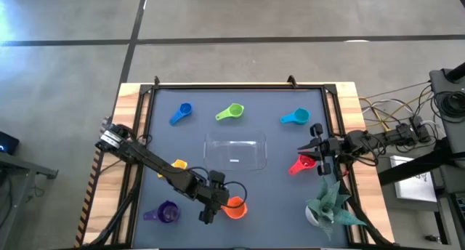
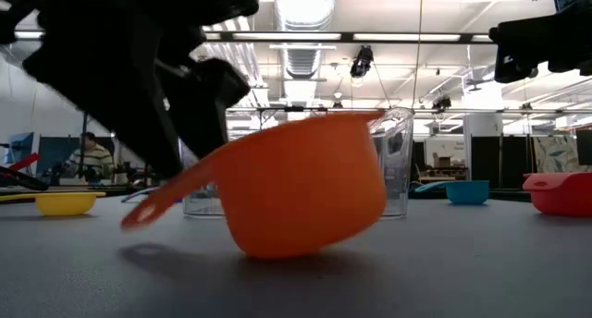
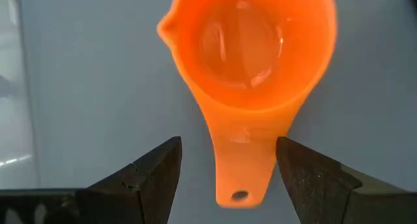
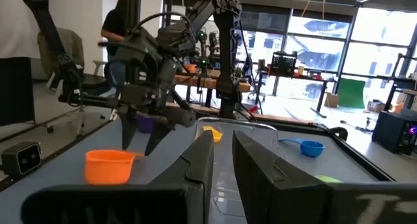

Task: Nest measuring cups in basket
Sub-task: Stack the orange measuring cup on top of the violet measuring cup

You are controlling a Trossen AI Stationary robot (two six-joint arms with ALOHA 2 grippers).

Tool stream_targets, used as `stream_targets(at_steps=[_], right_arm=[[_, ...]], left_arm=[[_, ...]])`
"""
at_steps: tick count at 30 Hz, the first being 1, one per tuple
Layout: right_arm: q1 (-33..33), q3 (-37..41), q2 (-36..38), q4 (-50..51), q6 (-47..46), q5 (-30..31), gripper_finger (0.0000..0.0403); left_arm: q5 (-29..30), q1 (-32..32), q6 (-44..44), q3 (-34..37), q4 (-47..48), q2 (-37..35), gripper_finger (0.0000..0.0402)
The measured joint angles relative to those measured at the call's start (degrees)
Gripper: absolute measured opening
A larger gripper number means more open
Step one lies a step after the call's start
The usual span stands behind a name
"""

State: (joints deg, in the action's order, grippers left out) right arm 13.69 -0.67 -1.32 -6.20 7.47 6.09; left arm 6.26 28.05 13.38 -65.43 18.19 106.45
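The orange cup [image 3: 251,51] sits tilted on its base [image 2: 277,244] near the table's near edge, handle [image 3: 241,175] pointing at my left gripper [image 3: 231,178]. That gripper is open, one finger on each side of the handle with a gap at the left one only. The clear basket [image 1: 235,152] stands at mid-table. Around it lie the dark blue [image 1: 180,113], green [image 1: 231,112], light blue [image 1: 296,118], red [image 1: 301,165], purple [image 1: 166,212] and yellow [image 1: 179,164] cups, the yellow one partly under my left arm. My right gripper [image 4: 221,142] hovers shut above the red cup [image 2: 560,193].
A potted green plant [image 1: 330,206] stands at the near right corner, close to my right arm. A raised frame [image 1: 232,86] borders the grey mat. People and other equipment show in the room behind the table.
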Motion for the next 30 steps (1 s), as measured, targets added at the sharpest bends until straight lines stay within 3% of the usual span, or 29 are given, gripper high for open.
stream_targets(at_steps=[7,16,21,25,30], right_arm=[[0.0,0.0,0.0,0.0,0.0,0.0,0.0047],[0.0,0.0,0.0,0.0,0.0,0.0,0.0047],[0.0,0.0,0.0,0.0,0.0,0.0,0.0047],[0.0,0.0,0.0,0.0,0.0,0.0,0.0047],[0.0,0.0,0.0,0.0,0.0,0.0,0.0047]], left_arm=[[-0.3,0.0,0.7,0.0,0.0,1.0,0.0215],[-0.4,0.0,0.7,0.0,0.3,1.0,0.009],[-1.0,0.0,0.7,0.0,0.2,0.9,0.0048],[-1.4,0.0,1.2,0.0,0.2,0.8,0.005],[-1.3,-0.1,2.2,-0.1,2.2,0.0,0.0103]])
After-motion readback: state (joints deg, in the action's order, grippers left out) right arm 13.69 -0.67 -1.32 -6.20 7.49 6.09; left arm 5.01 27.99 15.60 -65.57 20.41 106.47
